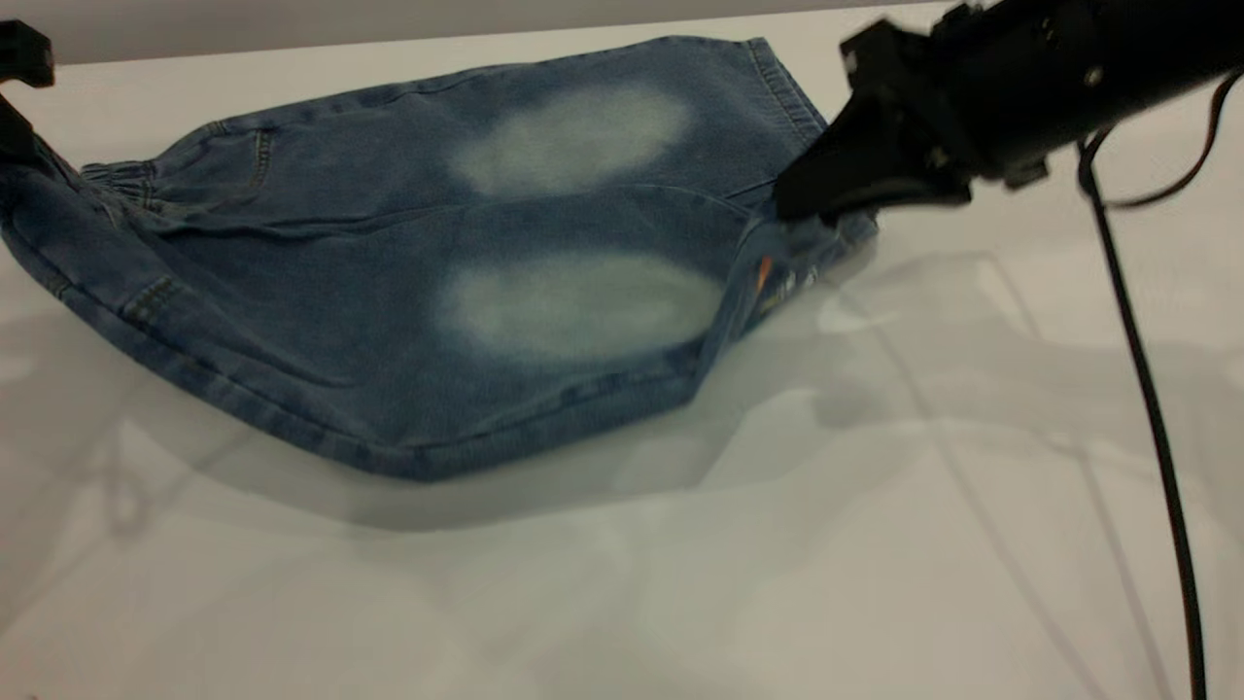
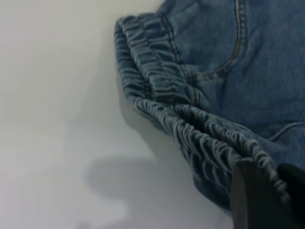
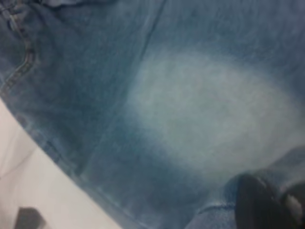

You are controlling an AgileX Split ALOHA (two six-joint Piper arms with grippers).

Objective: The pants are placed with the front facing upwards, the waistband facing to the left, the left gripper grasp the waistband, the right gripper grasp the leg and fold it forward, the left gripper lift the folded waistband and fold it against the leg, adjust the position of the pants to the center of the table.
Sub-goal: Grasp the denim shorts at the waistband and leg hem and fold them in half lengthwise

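Pants [image 1: 389, 292] partly lifted off the table [image 1: 875, 535] — left hand [image 2: 267, 191] clamped on waistband [image 2: 162, 90], right hand [image 1: 807, 199] on leg [image 1: 768, 282].

Matte black right arm [image 1: 1069, 68] entering from 2 o'clock in exterior view, chunky housing with small pale screw heads, tapering into wedge-shaped black right gripper [image 1: 826, 194]. Thin black cable [image 1: 1147, 389] looping off underside of arm, trailing down toward 5 o'clock, second thinner loop at 3 o'clock edge. Only a black blocky sliver of left gripper [image 1: 21, 87] at 10 o'clock edge; dark rounded finger [image 2: 255, 198] at 5 o'clock in left wrist view, glossy black fingertip [image 3: 257, 200] at 5 o'clock in right wrist view.
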